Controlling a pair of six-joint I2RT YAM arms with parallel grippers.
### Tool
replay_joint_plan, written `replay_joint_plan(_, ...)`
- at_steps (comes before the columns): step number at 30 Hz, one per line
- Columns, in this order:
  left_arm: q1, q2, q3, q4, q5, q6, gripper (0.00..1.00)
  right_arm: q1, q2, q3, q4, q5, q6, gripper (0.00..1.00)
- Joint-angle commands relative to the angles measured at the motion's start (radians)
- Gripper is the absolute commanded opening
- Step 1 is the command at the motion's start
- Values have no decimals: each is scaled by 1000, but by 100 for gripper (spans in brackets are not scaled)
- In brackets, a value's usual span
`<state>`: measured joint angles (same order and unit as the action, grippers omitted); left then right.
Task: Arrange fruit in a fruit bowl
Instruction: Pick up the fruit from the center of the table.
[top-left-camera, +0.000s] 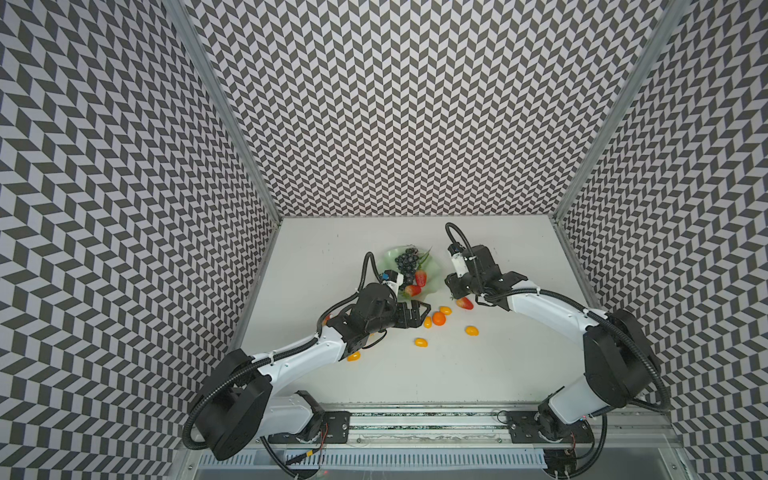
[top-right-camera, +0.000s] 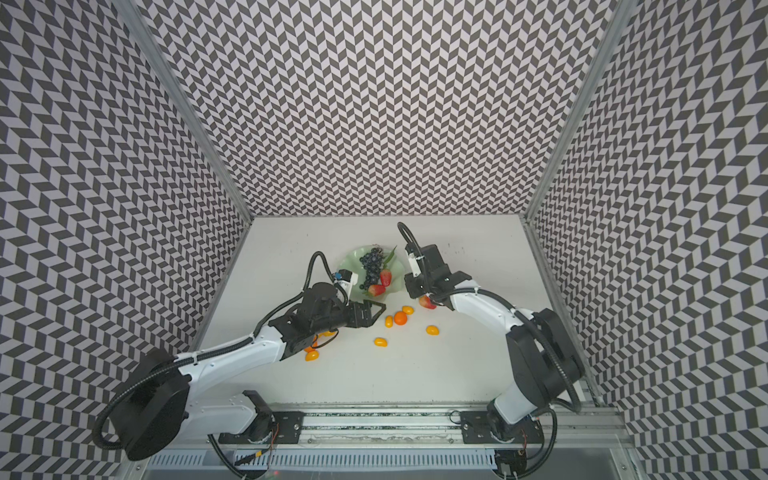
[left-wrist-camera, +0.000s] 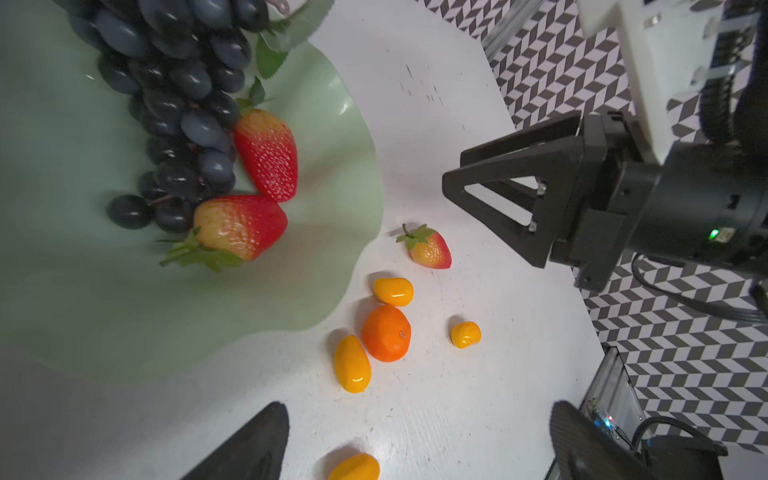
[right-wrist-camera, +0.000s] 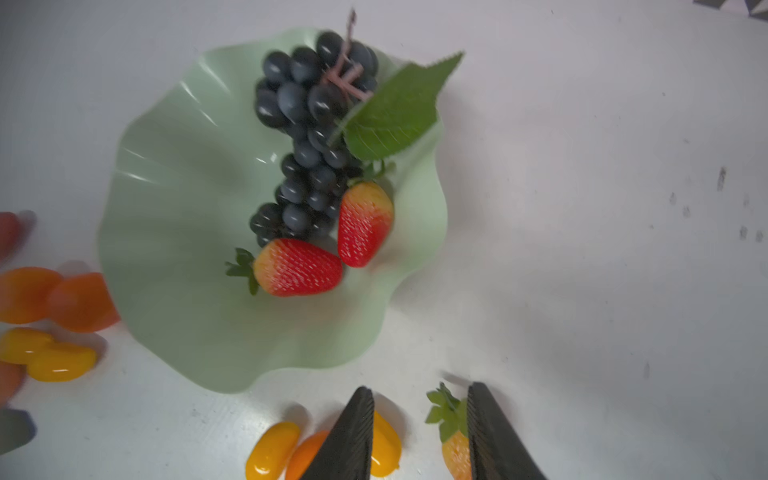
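My right gripper (right-wrist-camera: 419, 388) hangs half-open, empty, over the strawberry (left-wrist-camera: 430, 249) at four o'clock of the fruit bowl (right-wrist-camera: 174, 232); left gripper (top-left-camera: 420, 316) gapes wide, empty.

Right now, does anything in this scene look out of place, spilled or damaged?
Nothing looks spilled or damaged. Only unfinished: strawberries, tangerines and several kumquats lie on the table outside the fruit bowl. The grape bunch has its leaf sticking out past the bowl's rim.

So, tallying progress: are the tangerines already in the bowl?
No, the tangerines lie on the table outside the bowl.
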<state>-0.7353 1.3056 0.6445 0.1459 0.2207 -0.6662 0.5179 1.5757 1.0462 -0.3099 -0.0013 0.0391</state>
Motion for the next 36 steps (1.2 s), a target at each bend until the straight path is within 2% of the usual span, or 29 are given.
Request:
replay_joint_plan(1,-32,39,41,54,-20,-3,100,-4,16,25,-81,41,-45,38)
replay_joint_plan(10,-64,140,56,182,-18,-94,100,-2,115,79,-133,42,-120,40)
replay_joint_plan(16,-68,181,69,204,-11,-111,100,3,173,101,-130,55,-131,41)
replay_joint_plan(36,-68,184,64,196,-10,-118,100,8,330,186,-159,100,-162,40)
